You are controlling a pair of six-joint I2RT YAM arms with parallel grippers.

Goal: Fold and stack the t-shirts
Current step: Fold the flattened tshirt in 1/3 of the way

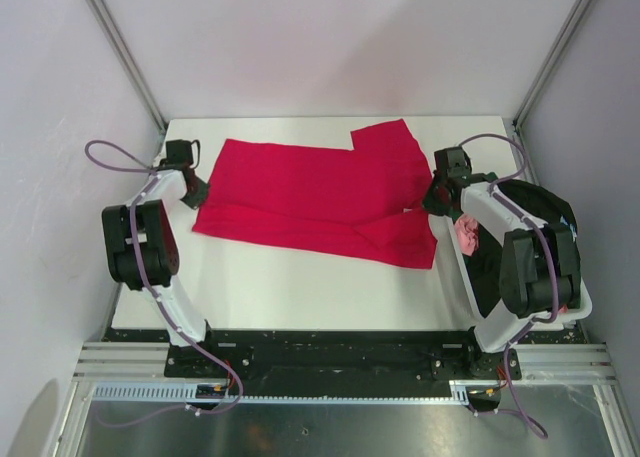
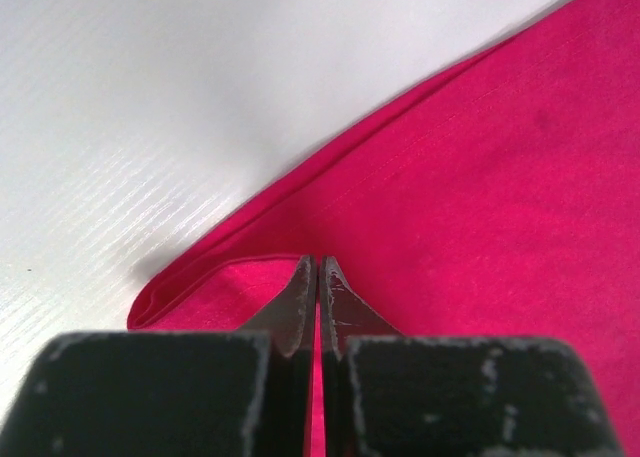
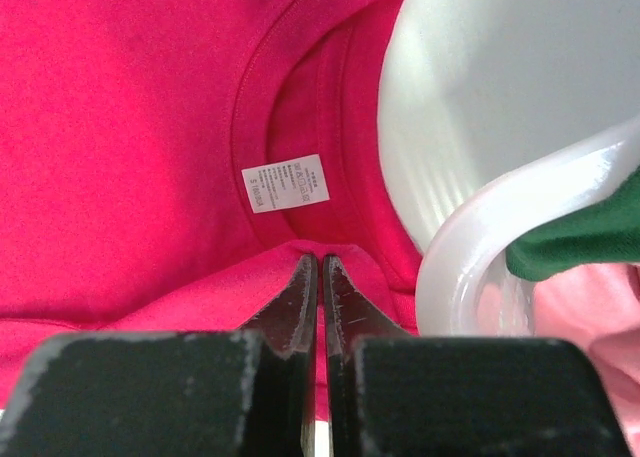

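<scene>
red t-shirt [image 1: 310, 197], seemingly half-folded, on white table [image 1: 290, 287]

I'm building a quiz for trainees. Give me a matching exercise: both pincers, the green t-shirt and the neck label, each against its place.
1 left pincer
2 right pincer
3 green t-shirt
4 neck label

A in the white tub
B pinching the red t-shirt at its collar
C sewn inside the collar
D pinching the shirt's folded edge

Pairs: 1-D, 2-B, 3-A, 4-C.
</scene>
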